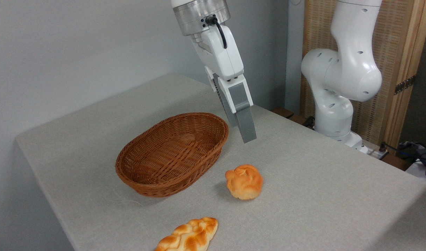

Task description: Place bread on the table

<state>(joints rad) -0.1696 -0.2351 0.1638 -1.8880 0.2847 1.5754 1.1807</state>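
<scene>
Table (321, 195): grey cloth top, rounded corners, set against a pale wall. It carries three items, listed below.

Basket (213, 150): brown oval wicker, upright, left of centre on the table. No contents visible inside.

Bun (244, 182): small, round, knotted, golden-orange with a glossy top and paler underside. It lies on the cloth just right of the basket's near end, apart from the rim, tilted slightly onto one side. Nothing touches it but the table.

Loaf (188, 235): long, flat, braided, golden. It lies on the cloth near the front edge, below the basket and the bun, apart from both; its lower end is cut off by the picture's edge.

Gripper (246, 134): white body with grey fingers (247, 122), hanging at a slant from a metal wrist flange, tips pointing down and to the right. It hovers in the air above the table, beside the basket's far right rim and well above the bun. It holds nothing. The fingers are seen edge-on, one behind the other, so how far apart they stand cannot be told.

Arm (342, 76): white, jointed, base standing off the table's right rear edge, before a wooden panel.
</scene>
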